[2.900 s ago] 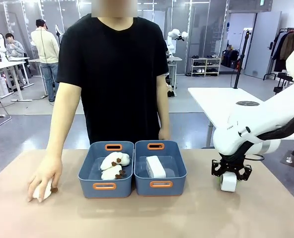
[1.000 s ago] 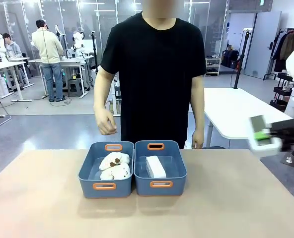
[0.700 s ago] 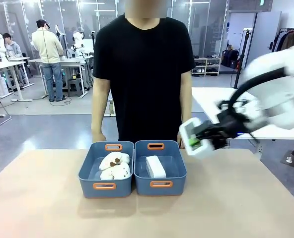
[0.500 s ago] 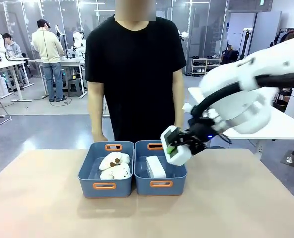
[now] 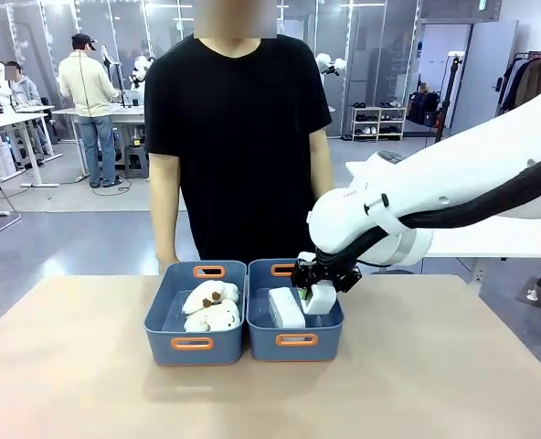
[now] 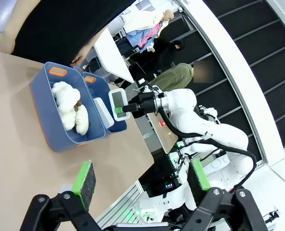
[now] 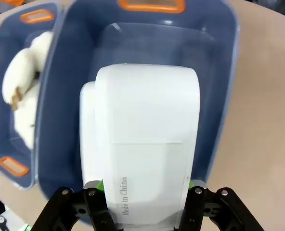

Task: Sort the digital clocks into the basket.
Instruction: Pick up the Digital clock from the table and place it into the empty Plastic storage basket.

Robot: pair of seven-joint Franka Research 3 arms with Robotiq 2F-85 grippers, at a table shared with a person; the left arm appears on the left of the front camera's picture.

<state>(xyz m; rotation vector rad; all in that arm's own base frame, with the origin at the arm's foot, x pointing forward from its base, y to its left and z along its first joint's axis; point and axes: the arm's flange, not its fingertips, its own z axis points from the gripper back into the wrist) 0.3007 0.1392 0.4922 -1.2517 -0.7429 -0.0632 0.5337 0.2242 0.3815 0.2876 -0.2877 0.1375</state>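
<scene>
Swung in from the right edge of the front view to above the right-hand basket (image 5: 295,339), with the right gripper (image 5: 318,294) now hanging just over that bin's right half. Clamped on a white digital clock (image 5: 322,296), pinched between the green pads, held above the bin floor rather than resting on it. Seen from the right wrist as a broad white back panel (image 7: 145,144) with small print near its lower edge, and below it the blue-grey bin interior (image 7: 219,96). Standing on edge along the left half of the same basket, a second digital clock (image 5: 285,308), just beside the held one; possibly touching it, though the front view is too small to tell.

Set against the left of that basket, a twin bin (image 5: 196,343) with two white plush toys (image 5: 210,307) inside, brown feet showing. Standing behind both bins at the far edge of the table (image 5: 88,384), a person in a black shirt (image 5: 234,137), arms down at the sides.

Well back from all this, the left gripper (image 6: 142,185), jaws spread wide and nothing between the green pads (image 6: 83,178), looking across the table toward the bins and the other arm.
</scene>
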